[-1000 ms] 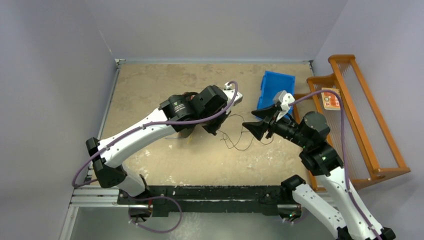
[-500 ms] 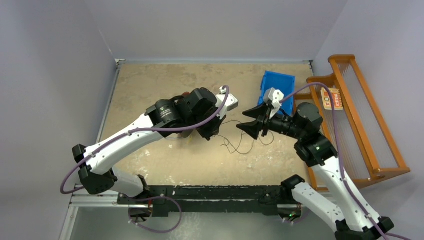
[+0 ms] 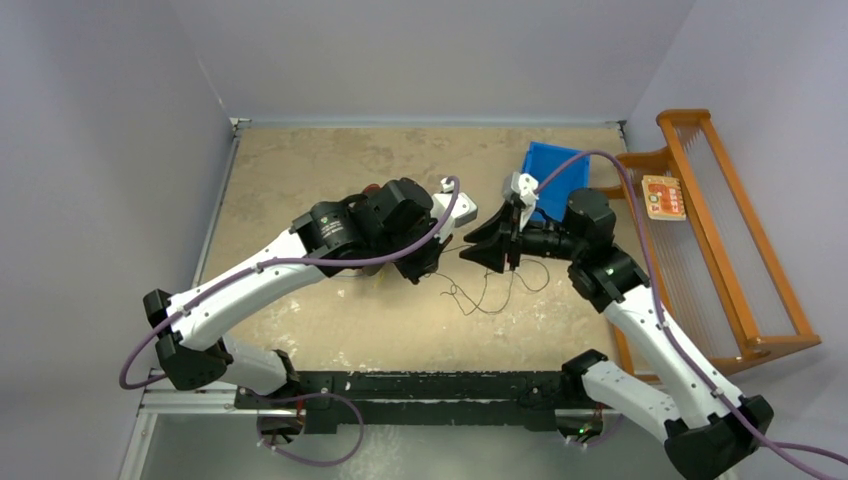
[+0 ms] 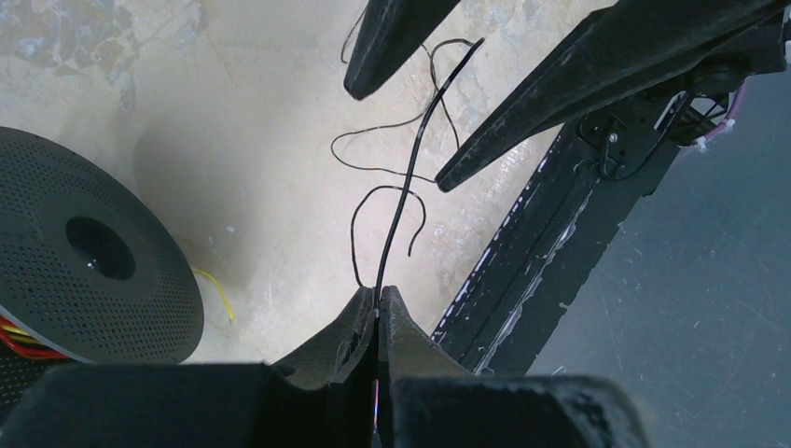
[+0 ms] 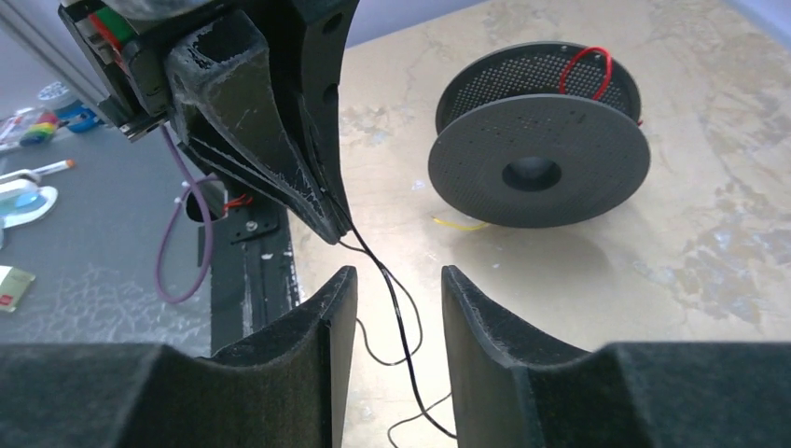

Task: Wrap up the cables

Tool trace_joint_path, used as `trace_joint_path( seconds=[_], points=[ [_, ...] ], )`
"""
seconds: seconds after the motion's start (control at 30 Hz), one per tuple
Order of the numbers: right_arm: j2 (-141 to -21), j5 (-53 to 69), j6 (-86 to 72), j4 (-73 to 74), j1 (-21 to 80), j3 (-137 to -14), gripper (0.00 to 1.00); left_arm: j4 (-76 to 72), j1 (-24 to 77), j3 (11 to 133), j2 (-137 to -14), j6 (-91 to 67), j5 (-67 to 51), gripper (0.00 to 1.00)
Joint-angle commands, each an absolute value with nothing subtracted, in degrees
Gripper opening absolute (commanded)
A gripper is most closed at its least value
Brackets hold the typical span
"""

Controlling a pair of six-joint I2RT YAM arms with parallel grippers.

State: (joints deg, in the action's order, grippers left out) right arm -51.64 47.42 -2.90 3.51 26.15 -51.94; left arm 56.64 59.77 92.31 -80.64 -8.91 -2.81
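Our left gripper (image 4: 377, 299) pinches the black cable (image 4: 410, 168), which runs toward 1 o'clock (left wrist view) between the right gripper's (image 5: 396, 280) spread jaws, so closing off-centre we could miss it or yank it free.

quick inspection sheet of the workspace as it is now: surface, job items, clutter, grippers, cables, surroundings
surface: mottled tan tabletop, worn patches
job's things: thin black cable stretched from the left gripper, loose loops lying on the table; red strand and yellow strand at the spool
clutter: black perforated spool; blue bin at the far right
grippers: left gripper shut on the black cable; right gripper open, fingers either side of the cable
cables: purple arm cables along both arms
surroundings: plain grey walls; orange wooden rack beside the table's right edge
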Motion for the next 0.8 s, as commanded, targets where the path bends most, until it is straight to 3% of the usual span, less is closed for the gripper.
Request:
trace_joint_path(
  seconds=[0.0, 0.07, 0.2, 0.37, 0.57, 0.77],
  points=[
    [-52.26, 52.44, -2.82, 0.93, 26.28, -51.62, 0.39, 54.49, 59.82, 92.24, -78.64, -7.26, -3.82, 0.0],
    [-52.42, 52.99, -2.85, 0.44, 26.28, -51.36, 0.31, 54.49, 59.84, 92.23, -78.62, -7.06, -3.87, 0.0],
    [-52.62, 54.52, -3.08, 0.14, 26.22, -51.4, 0.03, 54.4, 59.8, 92.05, -78.75, -6.77, -3.62, 0.0],
    [-51.34, 52.27, -3.2, 0.25, 26.22, -51.59, 0.0, 53.08, 59.81, 91.19, -78.42, -6.68, -3.24, 0.03],
    [-48.41, 47.08, -4.13, 0.8, 26.28, -52.2, 0.0, 46.39, 59.84, 88.15, -74.92, -8.71, 3.31, 0.48],
    [-44.58, 37.86, -8.11, 0.96, 26.28, -53.39, 0.0, 38.28, 59.85, 84.96, -69.81, -12.93, 5.64, 0.65]
  ],
)
